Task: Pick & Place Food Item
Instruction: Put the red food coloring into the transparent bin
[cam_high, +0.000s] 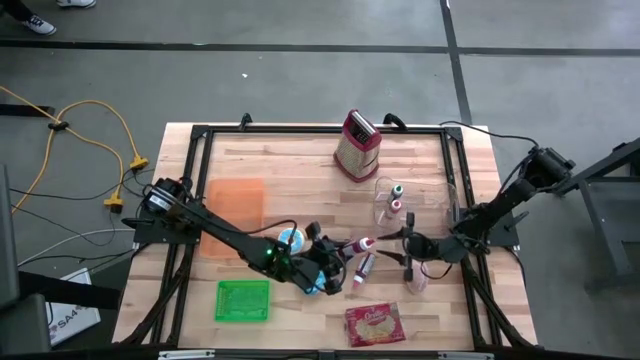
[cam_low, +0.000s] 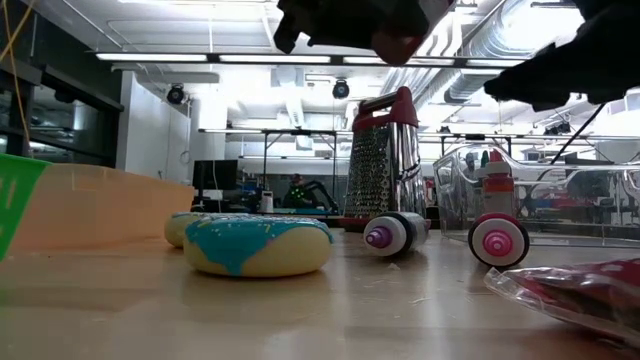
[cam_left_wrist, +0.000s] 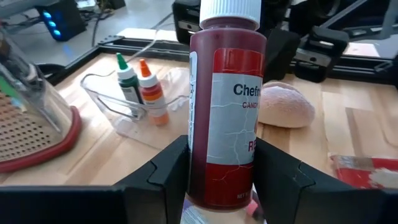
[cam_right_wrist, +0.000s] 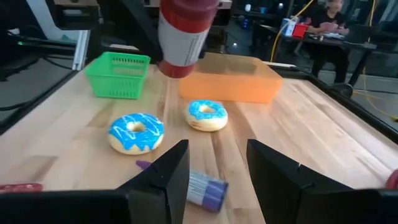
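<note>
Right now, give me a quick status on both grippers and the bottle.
Left gripper shut on red candy-colouring bottle, lifted. Right gripper open, empty, near purple-capped bottle. Two blue-iced doughnuts below.

bottle (cam_left_wrist: 225, 118): you see red, white cap
doughnuts (cam_right_wrist: 136, 132): blue icing
basket (cam_right_wrist: 118, 76): green mesh
box (cam_right_wrist: 230, 78): orange
counter (cam_right_wrist: 323, 140): pale wood

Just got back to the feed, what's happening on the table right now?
The left gripper is shut on a red candy-colour bottle, holding it upright above the middle of the table. The right gripper is open and empty, facing two blue-iced donuts near the green basket and orange bin.
</note>
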